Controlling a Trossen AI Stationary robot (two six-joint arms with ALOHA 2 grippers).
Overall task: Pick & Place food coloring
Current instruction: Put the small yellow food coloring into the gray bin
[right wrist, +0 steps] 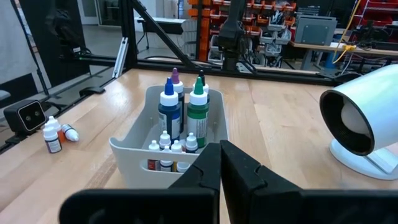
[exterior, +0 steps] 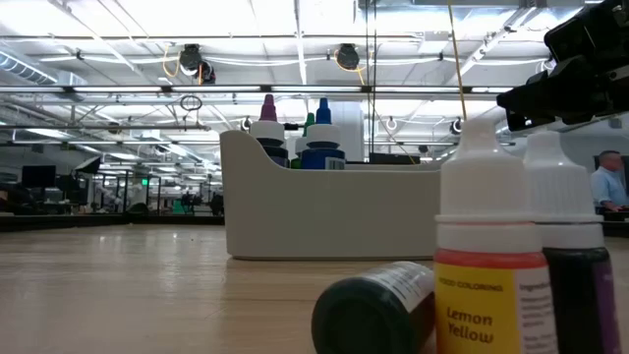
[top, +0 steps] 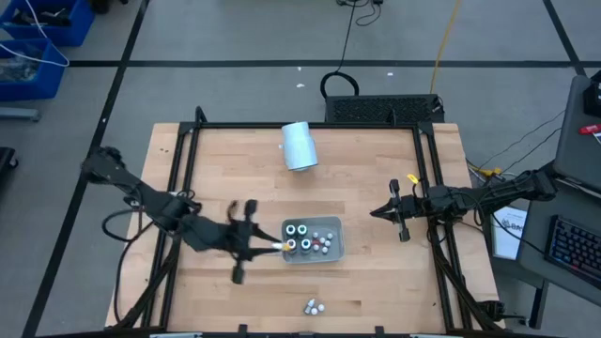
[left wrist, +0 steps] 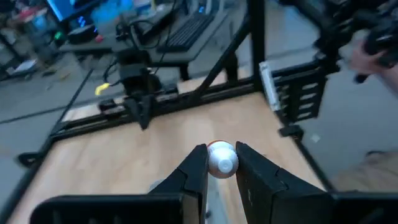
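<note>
Gripping white-capped food coloring bottle (left wrist: 221,159), left end effector (left wrist: 221,163) narrow at tray (top: 335,248); right end effector (top: 377,212) closed, empty.

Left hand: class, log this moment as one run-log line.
left hand: shut on white-capped bottle | place: beside grey tray | right hand: shut, waiting
</note>
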